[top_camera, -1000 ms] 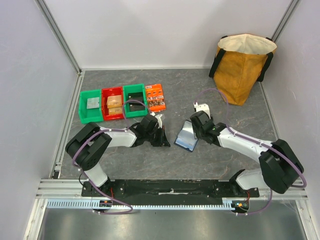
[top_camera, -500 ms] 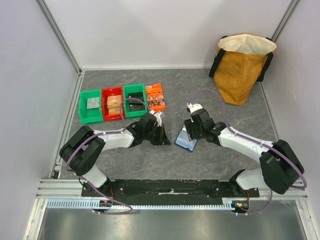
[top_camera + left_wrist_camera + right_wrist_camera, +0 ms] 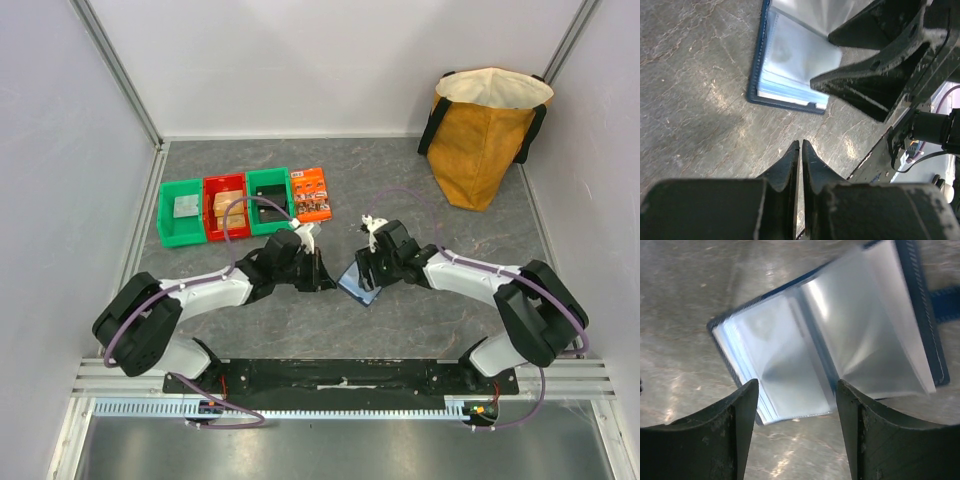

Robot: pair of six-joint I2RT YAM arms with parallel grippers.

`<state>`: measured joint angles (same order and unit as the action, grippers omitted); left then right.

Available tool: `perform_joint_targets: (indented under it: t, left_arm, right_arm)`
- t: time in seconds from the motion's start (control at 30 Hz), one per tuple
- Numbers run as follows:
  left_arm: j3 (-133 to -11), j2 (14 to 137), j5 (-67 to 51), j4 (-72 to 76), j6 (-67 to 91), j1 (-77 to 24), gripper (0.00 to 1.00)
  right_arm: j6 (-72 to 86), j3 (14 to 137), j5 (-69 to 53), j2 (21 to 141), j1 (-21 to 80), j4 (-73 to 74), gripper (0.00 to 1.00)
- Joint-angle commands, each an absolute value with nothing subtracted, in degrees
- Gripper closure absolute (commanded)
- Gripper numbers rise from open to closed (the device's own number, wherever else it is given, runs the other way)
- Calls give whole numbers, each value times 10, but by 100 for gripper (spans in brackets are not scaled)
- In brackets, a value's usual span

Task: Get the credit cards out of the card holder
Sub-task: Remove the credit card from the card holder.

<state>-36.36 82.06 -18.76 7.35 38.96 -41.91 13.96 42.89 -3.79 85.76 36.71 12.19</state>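
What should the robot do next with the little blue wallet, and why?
Probably lower the right gripper onto the card holder to pinch inside a sleeve. Its jaws stand open right above the clear sleeves, the left gripper is shut beside the holder, and no card lies out yet.

The table (image 3: 400, 170) has a grey, stone-patterned top. Along its far left stands a row, each item just beside the next: left green bin (image 3: 181, 212), red bin (image 3: 226, 207), right green bin (image 3: 269, 200), orange packet (image 3: 312, 194). A tan bag (image 3: 482, 135) stands upright at far right. The card holder (image 3: 358, 281) lies open near the centre.
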Motion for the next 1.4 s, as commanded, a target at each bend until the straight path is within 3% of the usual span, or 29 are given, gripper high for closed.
perform_joint_targets:
  t: [0.0,0.2,0.47,0.63,0.97,1.37]
  left_arm:
    - [-350,780,-163,69,388,-417,89]
    - [-337,761,-149,61,386,-417,90]
    - [-349,804,-136,76,376,-417,92]
    - [-388,850,-134,78,358,-410,94]
    - [-430,935,-138,83,341,-405,98]
    - [-334,891,-165,109,389,-407,98]
  right_arm:
    - [213,410,-71,839,416,76,30]
    - [279,421,20,838,496,63,30]
    - [272,454,139,844,520,92,22]
    - [257,476,151,857,519,93,27]
    - [250,514,186,927,519,95,21]
    - [169,494,23,970,542,43,34]
